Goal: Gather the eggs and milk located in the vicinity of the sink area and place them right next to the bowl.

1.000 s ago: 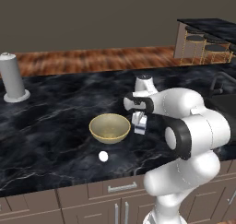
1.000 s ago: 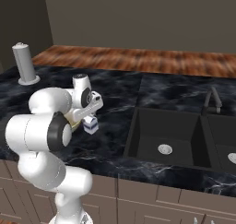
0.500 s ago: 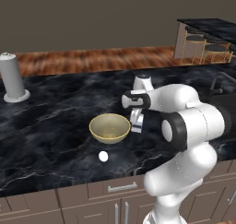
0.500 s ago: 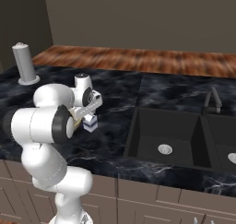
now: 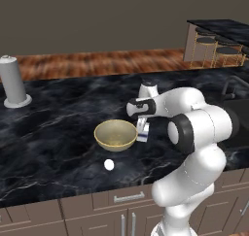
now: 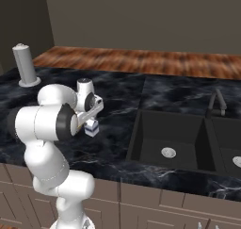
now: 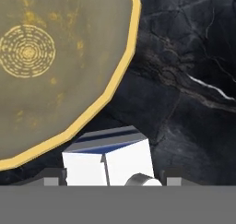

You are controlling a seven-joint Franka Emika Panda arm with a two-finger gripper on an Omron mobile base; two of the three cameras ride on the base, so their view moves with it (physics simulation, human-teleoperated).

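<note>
My gripper (image 5: 142,126) hangs just right of the tan-gold bowl (image 5: 115,134), shut on the milk (image 5: 142,131), a small white carton with blue markings. The carton's base is at or just above the black counter; I cannot tell which. In the right base view the milk (image 6: 91,127) shows under the hand, left of the black sink (image 6: 167,138). In the hand view the milk (image 7: 108,159) sits between the fingertips of my gripper (image 7: 110,178), a narrow strip of counter away from the bowl's yellow rim (image 7: 129,57). A white egg (image 5: 109,164) lies in front of the bowl.
A tall grey cylinder (image 5: 12,82) stands at the far left of the black marble counter (image 5: 58,133). The dark tap (image 6: 216,103) rises behind the sink. Bar stools stand at the back right. A wood floor lies beyond the counter.
The hand with the milk has edged a little left toward the bowl, and the arm's elbow has swung. Bowl and egg have stayed put.
</note>
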